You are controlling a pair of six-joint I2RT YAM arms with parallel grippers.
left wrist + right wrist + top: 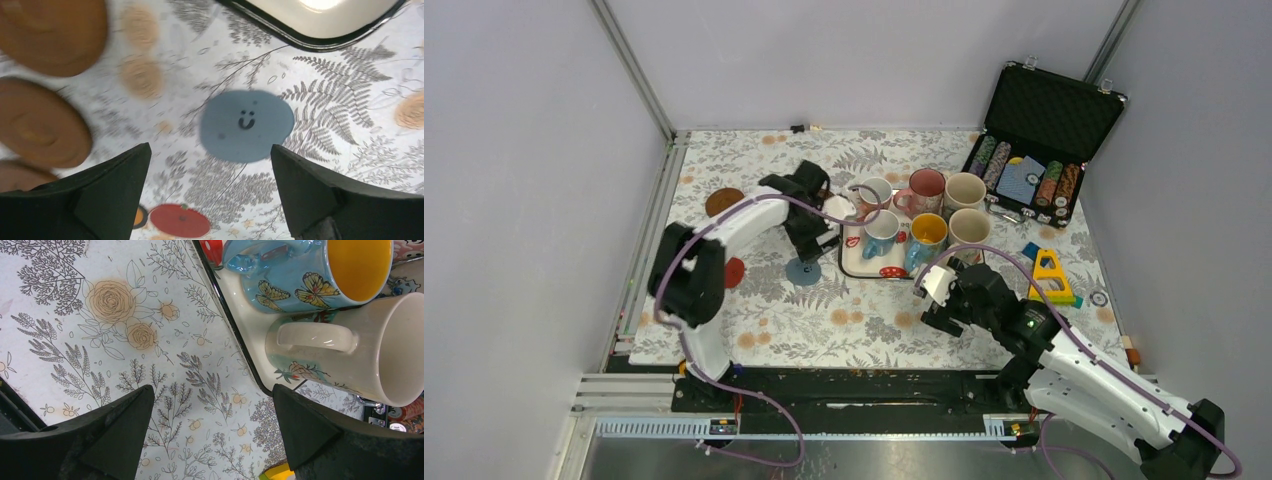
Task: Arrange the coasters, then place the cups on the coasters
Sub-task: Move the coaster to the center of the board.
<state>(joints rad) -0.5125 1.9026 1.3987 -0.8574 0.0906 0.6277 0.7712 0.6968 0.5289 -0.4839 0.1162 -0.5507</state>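
Grey-blue coaster, smiley on top, lies flat on the floral tablecloth, just off the near-left corner of the tray, not touching it. Left gripper hovers right over it, fingers spread wide to either side, nothing held. Left wrist view is motion-blurred.

Three brown coasters sit in a loose group further back. Red coaster is on the near side, and a sliver of the black-and-orange coaster shows beside it, mostly hidden by a finger.

All six cups are on the tray, none on a coaster: pink mug, two cream mugs, blue mug with yellow inside, white-and-blue mug, pink-handled mug.

Left arm: elbow raised at the left, forearm reaching across toward the tray, wrist tipped down.

Right arm: low, stretched from the near-right corner. Right gripper has its jaws wide apart and empty, over bare cloth just short of the tray's near-right corner.

Open poker chip case is at far right, with a yellow toy in front of it.
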